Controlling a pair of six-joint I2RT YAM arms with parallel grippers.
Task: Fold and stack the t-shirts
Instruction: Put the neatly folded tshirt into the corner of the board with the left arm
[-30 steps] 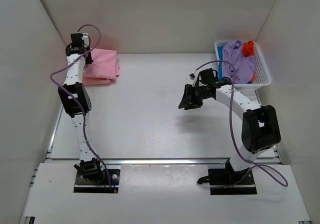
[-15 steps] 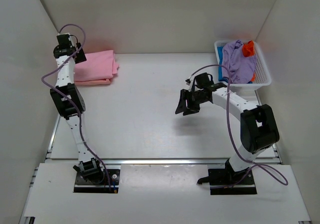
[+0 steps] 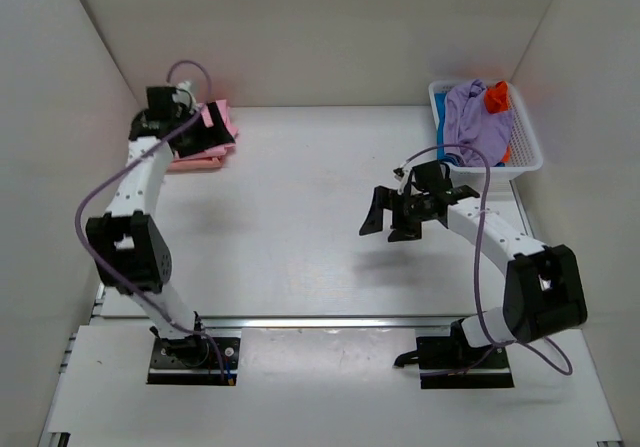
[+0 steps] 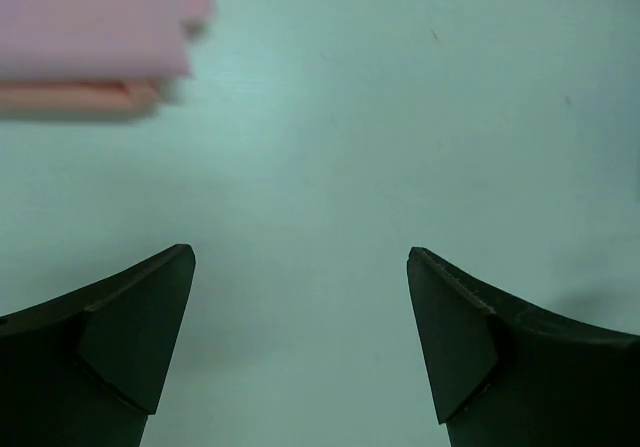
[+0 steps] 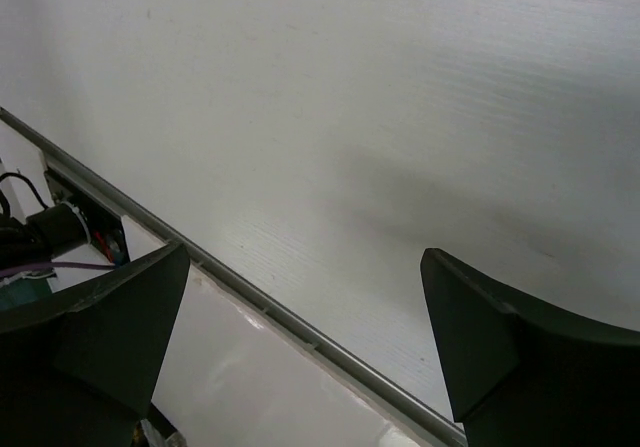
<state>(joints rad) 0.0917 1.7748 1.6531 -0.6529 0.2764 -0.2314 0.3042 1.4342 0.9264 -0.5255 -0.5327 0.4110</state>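
Note:
Two folded t-shirts are stacked at the far left of the table, a light pink one (image 3: 218, 122) (image 4: 95, 17) on a salmon-peach one (image 3: 195, 164) (image 4: 80, 92). My left gripper (image 3: 203, 143) (image 4: 300, 257) hovers open over the stack's near right edge, with only bare table between its fingers. The right gripper (image 3: 385, 225) (image 5: 305, 255) hangs open and empty above the middle of the table. A lavender shirt (image 3: 470, 117), an orange one (image 3: 497, 97) and a bit of a blue one (image 3: 442, 149) lie crumpled in the basket.
The white slatted basket (image 3: 525, 139) stands at the far right corner. White walls close in the table on three sides. A metal rail (image 5: 300, 327) runs along the table's near edge, with the left arm's base (image 5: 60, 229) on its near side.
The left gripper opened wide and swung from the stack's far left corner to its right side. The right gripper opened fully and drifted slightly nearer and to the right.

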